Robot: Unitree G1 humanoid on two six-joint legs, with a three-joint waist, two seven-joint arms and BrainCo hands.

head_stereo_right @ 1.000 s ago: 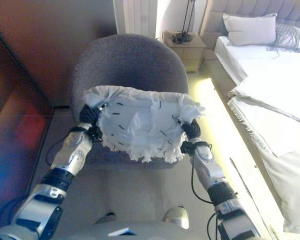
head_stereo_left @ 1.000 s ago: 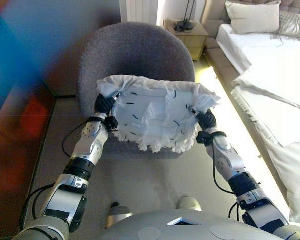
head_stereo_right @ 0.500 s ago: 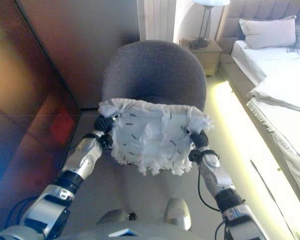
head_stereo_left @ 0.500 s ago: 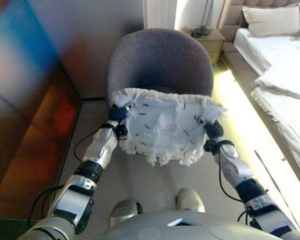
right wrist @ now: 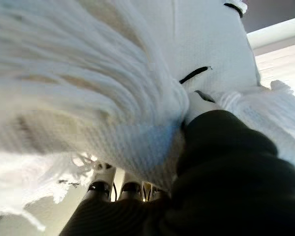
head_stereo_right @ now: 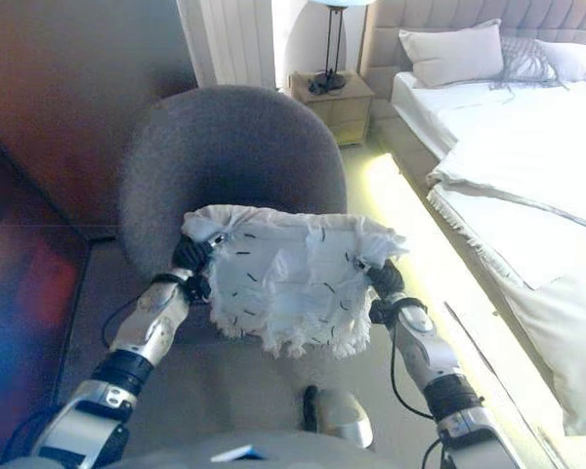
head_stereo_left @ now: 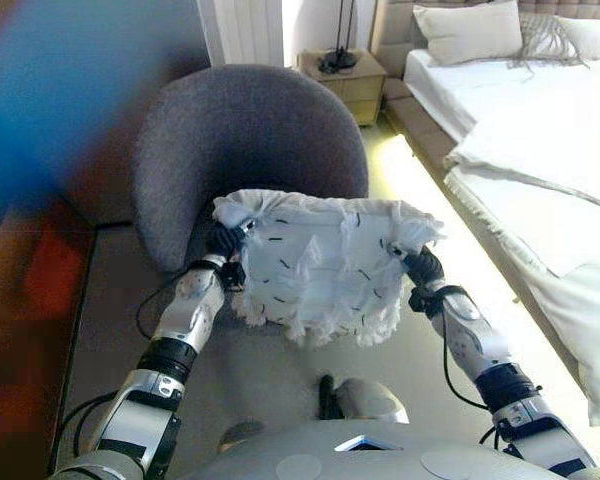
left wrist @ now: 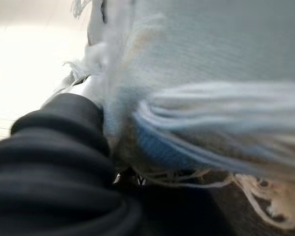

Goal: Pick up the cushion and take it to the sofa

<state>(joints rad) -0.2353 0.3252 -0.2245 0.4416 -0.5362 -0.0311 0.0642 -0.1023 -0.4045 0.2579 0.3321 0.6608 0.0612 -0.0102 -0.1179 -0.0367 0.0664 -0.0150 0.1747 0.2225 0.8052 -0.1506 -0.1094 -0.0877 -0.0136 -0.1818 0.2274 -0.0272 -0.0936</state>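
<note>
— Where's the cushion?

— The white square fabric cushion [head_stereo_left: 320, 262], fringed along its edges and dotted with short dark stitches, is up in the air between the two hands, in front of the robot and above the pale floor [head_stereo_left: 280, 370]. Its far edge reaches past the near rim of the chair seat.

— How are the hands on it?

— The left hand [head_stereo_left: 223, 243] is at the cushion's left side, the right hand [head_stereo_left: 421, 266] at its right side. From above, only the dark ribbed covers and metal thumb tips show; the other fingers are buried behind the fabric, so I cannot tell whether they are curled or straight. The wrist views show the covers pressed against fringe and weave, and the right one also metal fingers under the fabric.

— What is around it?

— Just beyond the cushion stands a round grey upholstered tub chair [head_stereo_left: 245, 140], its seat bare. Left of that runs a dark reddish-brown wall panel [head_stereo_right: 39, 195]. Far behind the chair is a small wooden bedside cabinet [head_stereo_left: 346, 84] with the black base of a lamp [head_stereo_left: 337, 58] on top. To the right lies a bed with white bedding [head_stereo_left: 540, 150], two pale pillows [head_stereo_left: 470, 30] against its tufted headboard at the far end, and a bright strip of light [head_stereo_left: 430, 200] along the floor beside it.

— Any containers?

— None that I can make out.
</note>
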